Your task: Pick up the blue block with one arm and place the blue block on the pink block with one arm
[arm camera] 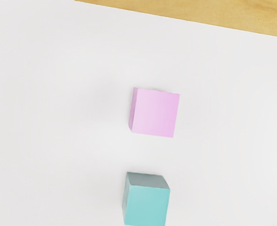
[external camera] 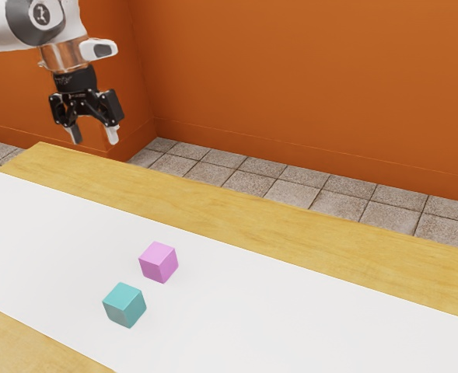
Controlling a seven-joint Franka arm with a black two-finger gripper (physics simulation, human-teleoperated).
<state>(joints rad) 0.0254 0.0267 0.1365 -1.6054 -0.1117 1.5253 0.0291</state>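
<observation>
Closest to the camera in the exterior view was the blue block (external camera: 124, 304), more of a teal really, sitting flat on the white sheet (external camera: 306, 318) that covered the middle of the wooden table (external camera: 291, 225). Just behind it, and a bit toward the exterior view's right, was the pink block (external camera: 159, 261). The two were near each other but not touching, with a clear strip of white between them. The wrist view agreed: both cubes were below the hand with a gap between them, each resting on its own face, and nothing was stacked.

Further back, past the far wooden edge of the table, were grey floor tiles (external camera: 330, 190) and then the orange wall (external camera: 306, 78). The gripper (external camera: 95, 138) hung up in the exterior view's upper left, high above the table and well apart from both blocks. Its fingers were spread fairly wide with nothing between them.

So progress-wise, I'd say basically zero. The blue block hadn't been grabbed, let alone lifted. As I read it, everything was left to do: come down over the blue cube, close on it, carry it across and set it on top of the pink one.

As for brands or text, neither cube had any marking. There was a small round mark on the arm's joint and something faint on the gripper body, but I couldn't read either.
</observation>
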